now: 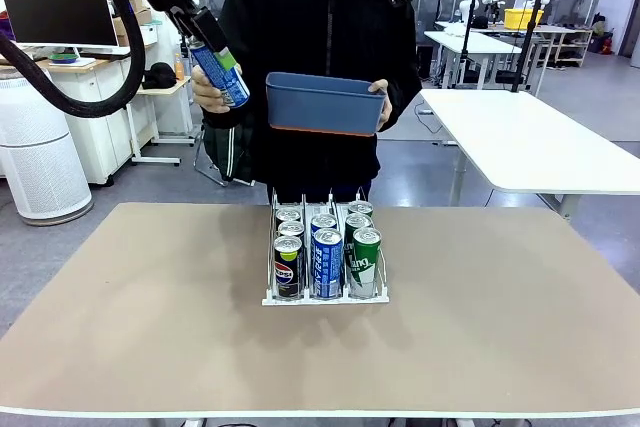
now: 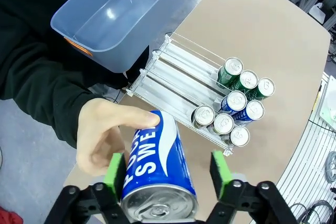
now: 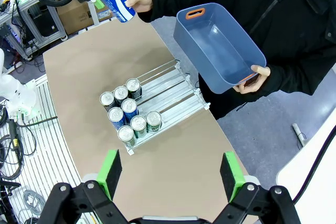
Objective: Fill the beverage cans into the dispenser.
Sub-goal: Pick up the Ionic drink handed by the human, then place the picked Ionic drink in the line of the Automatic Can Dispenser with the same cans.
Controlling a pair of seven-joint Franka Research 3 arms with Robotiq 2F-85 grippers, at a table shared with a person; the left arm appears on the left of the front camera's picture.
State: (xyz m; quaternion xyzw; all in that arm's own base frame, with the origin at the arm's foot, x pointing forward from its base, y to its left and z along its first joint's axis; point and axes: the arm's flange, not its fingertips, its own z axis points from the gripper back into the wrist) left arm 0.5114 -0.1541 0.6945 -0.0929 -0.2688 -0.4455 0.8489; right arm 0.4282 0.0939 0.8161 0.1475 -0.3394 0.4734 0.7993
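The table [image 1: 150, 327] carries the dispenser [image 1: 272, 299] at its middle, near the person's side. Eight cans [image 1: 327, 262] stand bunched at the robot-facing end of its three lanes, and the far halves of the lanes are bare. The person holds an empty blue tub [image 1: 325, 104] in one hand above the rack. The other hand [image 2: 107, 137] offers a blue can [image 2: 157, 169] up high by the left gripper [image 2: 167, 169].

That gripper's jaws stand wide around the can: one green pad is at the can's side, the other is apart from it. The right gripper [image 3: 170, 174] hangs open high over the table.

To take the handover well, the left jaws should likely close squarely on the can's middle and grip firmly before the person lets go. The can then goes upright into a lane's open back end.
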